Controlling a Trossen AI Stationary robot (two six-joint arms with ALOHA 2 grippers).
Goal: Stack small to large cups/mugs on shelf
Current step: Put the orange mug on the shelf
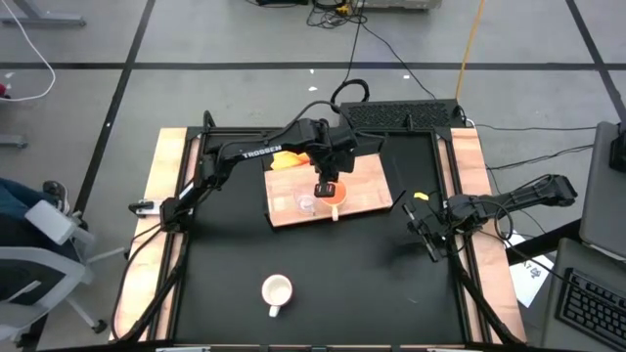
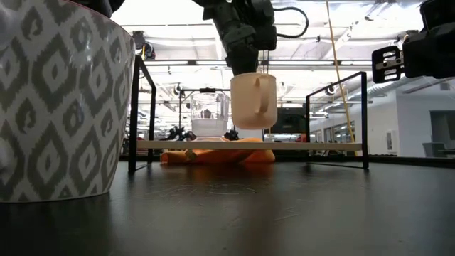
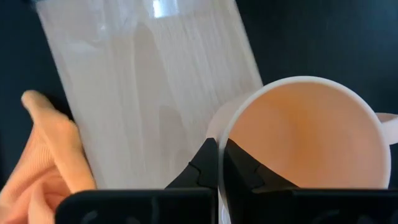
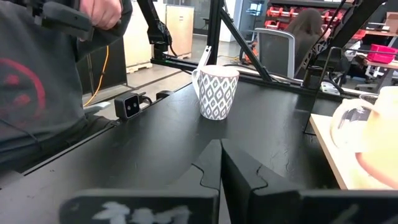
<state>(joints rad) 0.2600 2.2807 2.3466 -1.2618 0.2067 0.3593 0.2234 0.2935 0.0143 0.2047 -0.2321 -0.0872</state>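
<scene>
Wood-grain shelf sits at back-centre of the black table, w/ a yellow cloth tucked at its back-left edge. Going L to R in the high view: left arm reaches in from the left frame, its left gripper over the shelf, fingers pinched shut on the rim of the yellow-orange mug. Low view shows that mug lifted clear above the board, upright, handle facing the camera. Clear glass cup stands on the shelf just left of the held mug, apart from it. White mug w/ grey diamond pattern is well apart at front-centre of the table, upright, handle toward the front edge. Far right: right gripper waits near the table's right edge, fingers closed together, nothing in them. Right wrist view catches a person's hand & dark sleeve beyond the table.
</scene>
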